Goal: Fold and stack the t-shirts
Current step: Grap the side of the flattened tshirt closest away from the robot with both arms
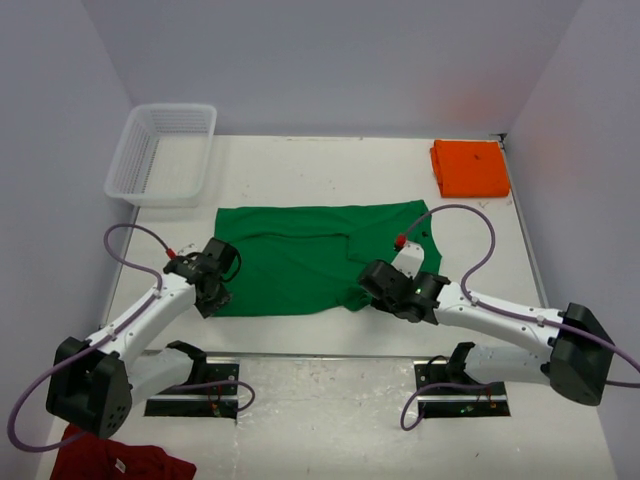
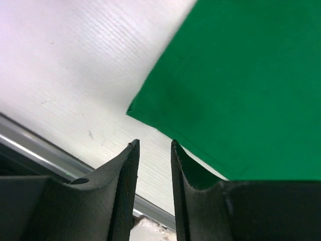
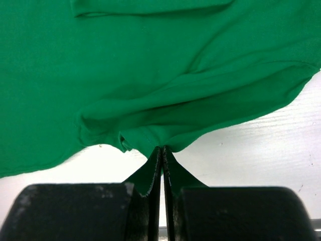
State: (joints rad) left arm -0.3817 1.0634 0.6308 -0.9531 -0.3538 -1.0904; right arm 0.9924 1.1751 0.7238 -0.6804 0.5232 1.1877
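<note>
The green t-shirt (image 1: 300, 255) lies spread across the middle of the table, partly folded, with a bunched lump at its near right. My right gripper (image 1: 366, 281) is shut on that near edge; in the right wrist view the cloth (image 3: 150, 60) is pinched between the closed fingertips of this gripper (image 3: 163, 148) and pulled into a peak. My left gripper (image 2: 154, 143) is open with nothing in it, just short of the near left corner of the green shirt (image 2: 241, 75). It shows from above (image 1: 214, 299) at that corner. The orange t-shirt (image 1: 470, 167) sits folded at the far right.
A white mesh basket (image 1: 150, 200) stands at the far left. A dark red garment (image 1: 110, 462) with a white tag lies off the table at the near left. The table's metal front rail (image 2: 30, 144) runs just below the left fingers.
</note>
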